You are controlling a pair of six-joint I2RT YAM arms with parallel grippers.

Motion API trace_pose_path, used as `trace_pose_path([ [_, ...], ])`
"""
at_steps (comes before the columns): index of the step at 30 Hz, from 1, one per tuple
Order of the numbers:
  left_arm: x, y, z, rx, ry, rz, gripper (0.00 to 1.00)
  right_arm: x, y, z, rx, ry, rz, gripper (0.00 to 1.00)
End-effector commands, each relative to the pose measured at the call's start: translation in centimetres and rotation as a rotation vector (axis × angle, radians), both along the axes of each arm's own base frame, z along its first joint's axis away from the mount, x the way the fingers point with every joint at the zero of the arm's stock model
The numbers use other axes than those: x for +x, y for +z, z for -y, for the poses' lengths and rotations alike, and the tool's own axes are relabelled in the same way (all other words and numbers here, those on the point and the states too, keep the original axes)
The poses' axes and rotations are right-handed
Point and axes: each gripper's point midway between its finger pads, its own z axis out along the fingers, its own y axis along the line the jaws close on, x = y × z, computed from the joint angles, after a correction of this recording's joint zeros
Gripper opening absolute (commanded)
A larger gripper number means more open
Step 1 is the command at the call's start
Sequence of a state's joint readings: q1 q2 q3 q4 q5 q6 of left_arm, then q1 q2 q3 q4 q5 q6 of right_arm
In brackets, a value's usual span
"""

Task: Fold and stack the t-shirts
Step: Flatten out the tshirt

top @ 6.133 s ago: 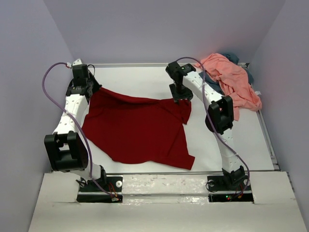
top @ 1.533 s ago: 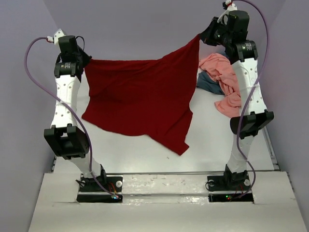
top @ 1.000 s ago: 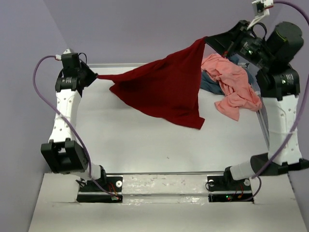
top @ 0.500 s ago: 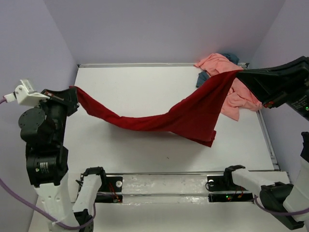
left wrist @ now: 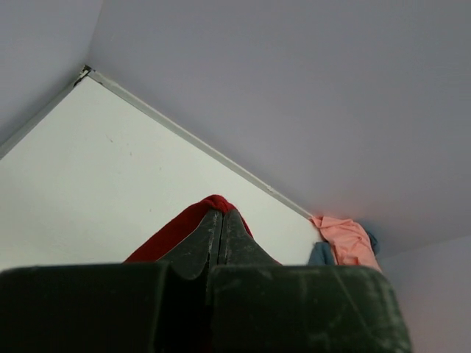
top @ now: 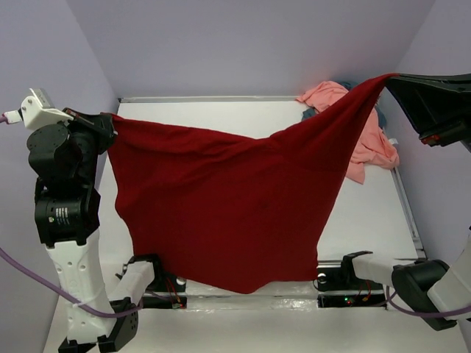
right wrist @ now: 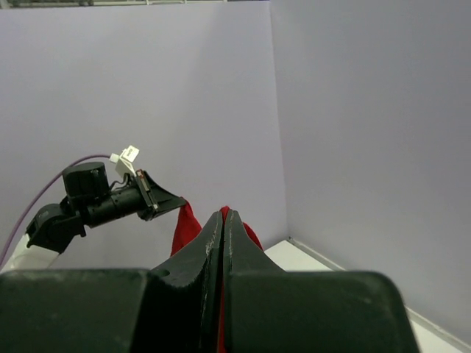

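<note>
The dark red t-shirt [top: 235,206] hangs spread in the air above the table, stretched between both arms. My left gripper [top: 110,126] is shut on its left corner; red cloth [left wrist: 213,202] shows past the closed tips [left wrist: 222,213]. My right gripper [top: 390,78] is shut on the right corner, with red cloth [right wrist: 250,234] behind its closed tips [right wrist: 223,214]. The shirt's lower edge droops over the table's near edge. A salmon pink t-shirt [top: 372,143] lies crumpled at the back right, and a slate blue-grey t-shirt [top: 310,115] peeks from under it.
The white table [top: 184,110] has a raised rail along its back edge and right side [top: 409,213]. Lilac walls close in on three sides. The arm bases [top: 346,276] sit at the near edge, partly behind the hanging shirt.
Both arms have risen and moved apart, and the red shirt, sagging as a narrow band half a second ago, now hangs spread wide as a sheet.
</note>
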State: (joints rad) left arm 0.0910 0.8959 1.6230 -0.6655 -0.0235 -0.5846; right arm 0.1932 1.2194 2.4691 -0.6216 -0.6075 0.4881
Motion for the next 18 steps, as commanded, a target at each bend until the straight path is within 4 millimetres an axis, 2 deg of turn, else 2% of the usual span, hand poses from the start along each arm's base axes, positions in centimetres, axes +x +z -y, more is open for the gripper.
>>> trace_pose_path([
  [1, -0.1, 3.3, -0.6, 0.048, 0.028, 0.086, 0.00, 0.6, 0.7, 0.8, 0.010, -0.073, 0.056, 0.00],
  [2, 0.4, 2.9, -0.8, 0.050, 0.032, 0.073, 0.00, 1.0, 0.5, 0.8, 0.004, -0.078, 0.052, 0.00],
  [6, 1.7, 2.1, -1.0, 0.054, 0.038, 0.054, 0.00, 4.6, -1.3, 0.2, -0.035, -0.091, -0.002, 0.00],
  [9, 3.0, 0.9, -1.4, 0.057, 0.050, 0.024, 0.00, 8.2, -3.1, -0.8, -0.063, -0.076, -0.062, 0.00],
  [10, 3.4, 0.5, -1.5, 0.055, 0.058, 0.012, 0.00, 10.0, -4.2, -1.2, -0.076, -0.072, -0.098, 0.00],
  [13, 4.9, -0.5, -1.7, 0.050, 0.060, -0.026, 0.00, 12.4, -5.4, -1.9, -0.098, -0.057, -0.121, 0.00],
  [14, 5.6, -1.0, -1.8, 0.047, 0.060, -0.043, 0.00, 13.8, -6.0, -2.2, -0.107, -0.057, -0.141, 0.00],
  [17, 6.8, -2.2, -2.1, 0.036, 0.072, -0.081, 0.00, 15.8, -6.8, -2.8, -0.117, -0.046, -0.167, 0.00],
  [18, 7.6, -2.9, -2.2, 0.030, 0.078, -0.102, 0.00, 17.2, -7.4, -3.1, -0.120, -0.039, -0.189, 0.00],
])
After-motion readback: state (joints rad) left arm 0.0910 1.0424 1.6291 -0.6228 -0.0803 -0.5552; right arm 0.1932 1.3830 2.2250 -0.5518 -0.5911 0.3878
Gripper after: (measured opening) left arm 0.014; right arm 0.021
